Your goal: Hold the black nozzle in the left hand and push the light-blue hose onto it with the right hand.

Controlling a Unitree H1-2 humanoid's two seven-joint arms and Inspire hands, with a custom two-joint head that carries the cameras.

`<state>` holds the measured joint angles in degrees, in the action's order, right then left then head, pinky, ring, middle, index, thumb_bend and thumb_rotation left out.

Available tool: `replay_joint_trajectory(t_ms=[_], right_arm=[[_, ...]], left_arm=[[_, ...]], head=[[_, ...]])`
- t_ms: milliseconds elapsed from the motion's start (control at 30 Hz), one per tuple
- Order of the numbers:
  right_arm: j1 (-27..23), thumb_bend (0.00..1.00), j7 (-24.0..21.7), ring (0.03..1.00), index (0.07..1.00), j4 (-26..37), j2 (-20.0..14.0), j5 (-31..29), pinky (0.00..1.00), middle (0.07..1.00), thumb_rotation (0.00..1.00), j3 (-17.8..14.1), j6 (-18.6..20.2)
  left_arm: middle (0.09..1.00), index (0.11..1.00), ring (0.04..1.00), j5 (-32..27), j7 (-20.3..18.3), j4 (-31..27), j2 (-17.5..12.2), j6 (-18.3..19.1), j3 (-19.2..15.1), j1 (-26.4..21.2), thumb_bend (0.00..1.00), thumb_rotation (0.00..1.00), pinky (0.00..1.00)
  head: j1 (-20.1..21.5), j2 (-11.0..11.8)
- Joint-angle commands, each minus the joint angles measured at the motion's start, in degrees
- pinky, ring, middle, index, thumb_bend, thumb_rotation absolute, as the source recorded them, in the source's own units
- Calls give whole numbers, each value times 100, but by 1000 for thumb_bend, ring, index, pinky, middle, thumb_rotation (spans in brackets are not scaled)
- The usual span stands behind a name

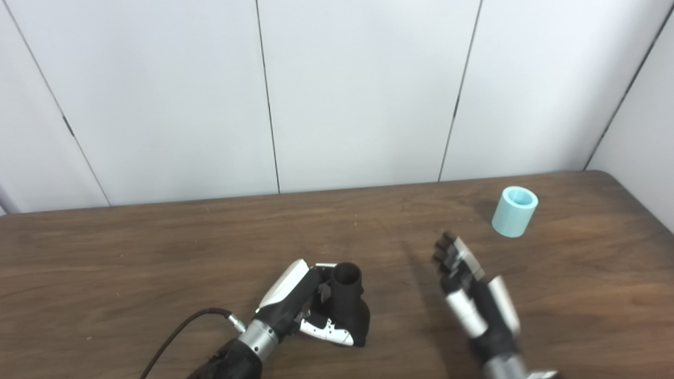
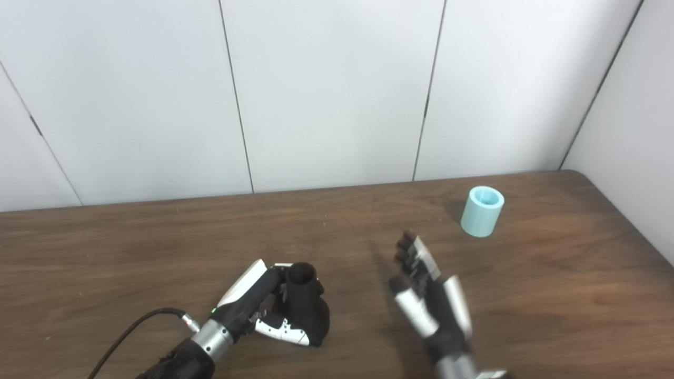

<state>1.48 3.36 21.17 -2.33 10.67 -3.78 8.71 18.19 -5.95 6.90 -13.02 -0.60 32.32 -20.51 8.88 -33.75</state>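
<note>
The left hand is wrapped around the upright black nozzle on the table, while the right hand hovers empty, fingers spread, near the light-blue hose standing beyond it.

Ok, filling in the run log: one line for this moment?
left hand: shut on black nozzle | right hand: open, short of light-blue hose | hose: upright on table, apart from nozzle

On the brown wooden table, the left hand wraps its fingers around a black plastic nozzle standing near the front edge, its round opening up. The right hand hovers spread and empty beside it. A short light-blue hose cylinder stands upright near the far right corner, well apart from both.
</note>
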Motion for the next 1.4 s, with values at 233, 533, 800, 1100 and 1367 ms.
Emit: replay_joint_trajectory(t_ms=[233,533,800,1100,1367], right_arm=[[-1576,755,-388,679,785,391,-1862,760,595,713,637,-518,447],[-2596,838,-714,708,757,12,-3035,2214,634,734,464,-255,939],[-3243,957,-1100,728,777,-711,-3660,3637,641,766,319,175,1302],[-3881,974,-3071,886,831,-1461,-3647,4068,794,885,297,170,1819],[-4110,1000,-3218,942,864,-2773,-3479,3942,805,945,300,125,1819]], left_arm=[[263,470,199,362,-625,558,-28,357,336,353,513,91,133],[263,470,199,398,-637,522,-26,406,358,351,513,91,137],[265,470,199,409,-641,477,-31,410,362,376,513,91,138],[265,470,199,483,-612,496,-58,337,398,372,513,91,138],[263,470,199,495,-654,422,-51,381,436,396,513,91,137]], head=[[64,67],[29,83],[14,73],[27,58],[-4,24]])
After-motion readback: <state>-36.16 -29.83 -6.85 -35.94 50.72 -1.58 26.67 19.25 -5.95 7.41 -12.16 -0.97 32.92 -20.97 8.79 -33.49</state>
